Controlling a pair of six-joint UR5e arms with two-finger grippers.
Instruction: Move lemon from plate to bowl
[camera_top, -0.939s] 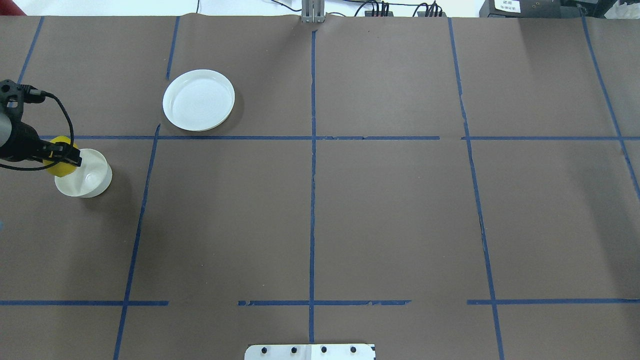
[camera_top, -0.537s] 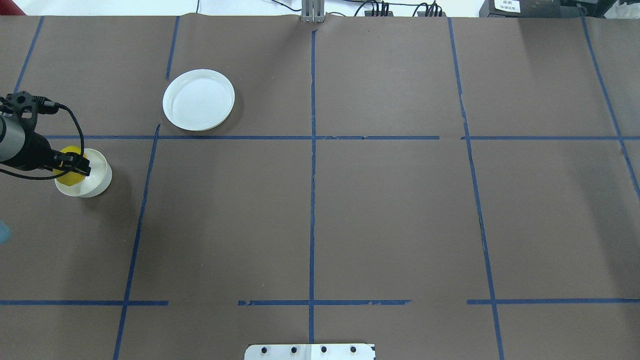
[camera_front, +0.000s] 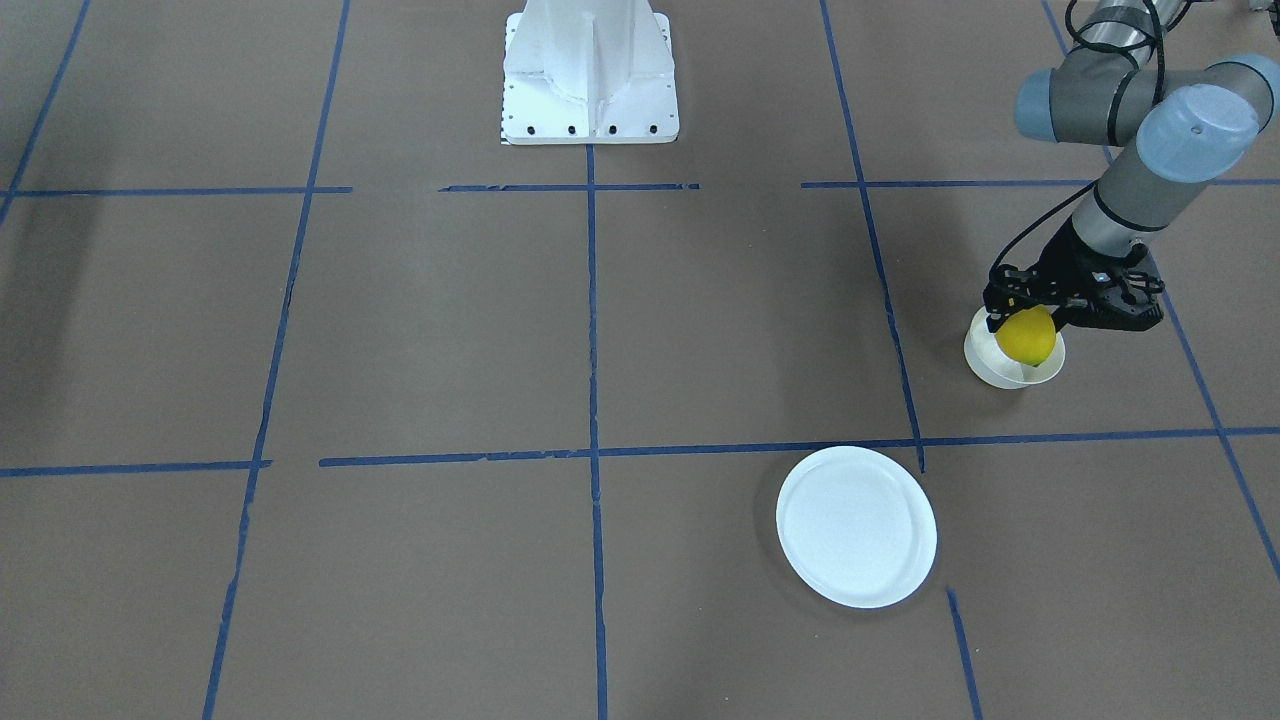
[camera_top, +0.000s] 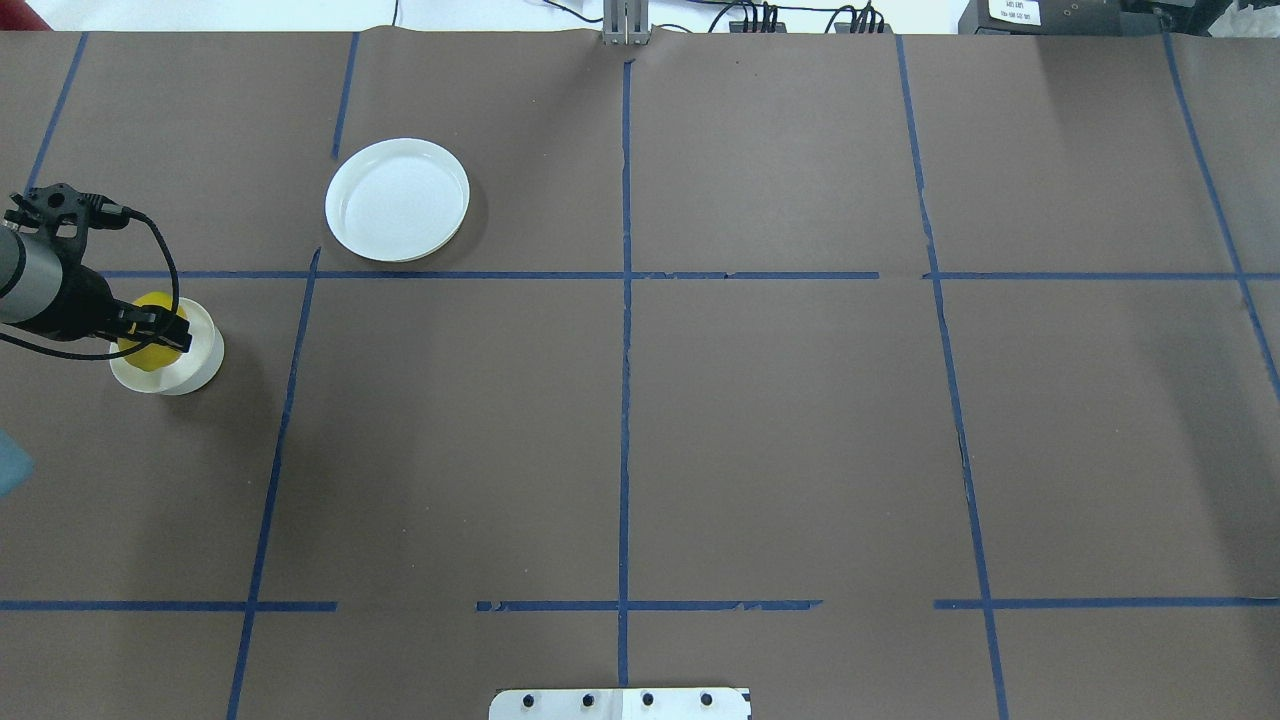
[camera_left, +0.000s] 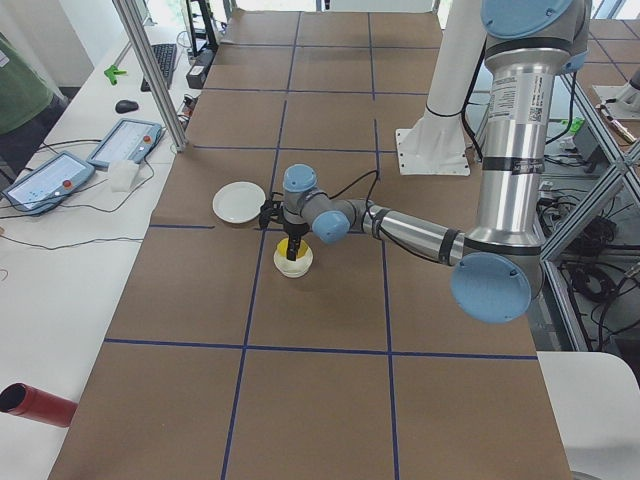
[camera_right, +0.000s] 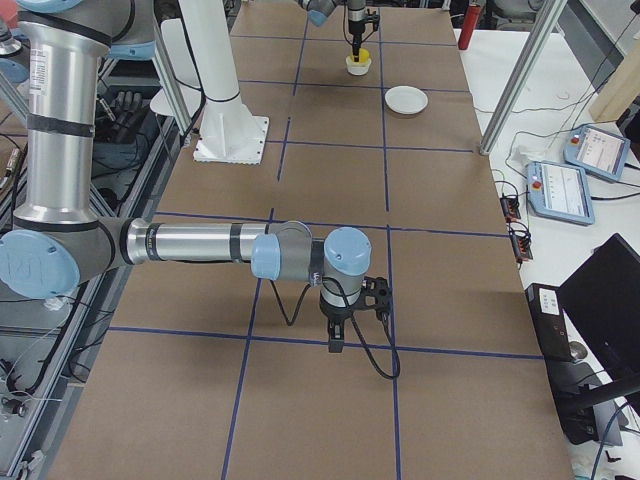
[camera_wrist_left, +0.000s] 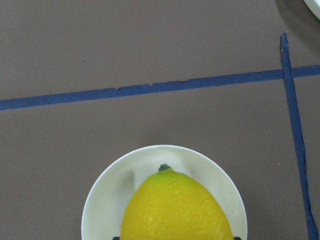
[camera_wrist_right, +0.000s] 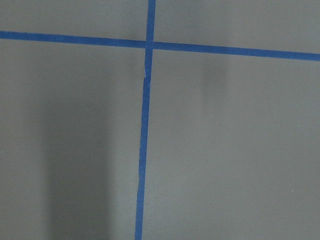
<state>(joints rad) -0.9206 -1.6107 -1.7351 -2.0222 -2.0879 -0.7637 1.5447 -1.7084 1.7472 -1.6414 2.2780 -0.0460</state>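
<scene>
- The left arm (camera_left: 420, 232) reaches low over the table (camera_top: 760, 430) from its upright column. Its forearm is nearly level and its wrist is bent, so the left gripper (camera_top: 158, 333) points straight down at the far-left edge of the overhead view.
- Its fingers (camera_front: 1000, 298) are opening around the lemon (camera_front: 1027, 338), one on each side of the fruit's upper half.
- The lemon is under the gripper directly over the bowl (camera_top: 195, 368), with its lower part dipped inside the rim. Whether it touches the bowl's floor cannot be told.
- In the left wrist view the lemon's small green-tipped end points toward the top of the view. From overhead the gripper hides part of it; its long axis appears to run roughly level, across the gripper.
- The bowl stands upright just on the robot's side of a blue tape line (camera_top: 450, 275).
- To the right, the plate (camera_top: 397, 200) lies flat on the far side of that line, its rim just beside the tape, well apart from the bowl.
- The right arm (camera_right: 200, 243) shows only in the exterior right view. It is stretched low with the right gripper (camera_right: 335, 345) pointing down beside a tape line; whether its jaws are apart or together cannot be told.
</scene>
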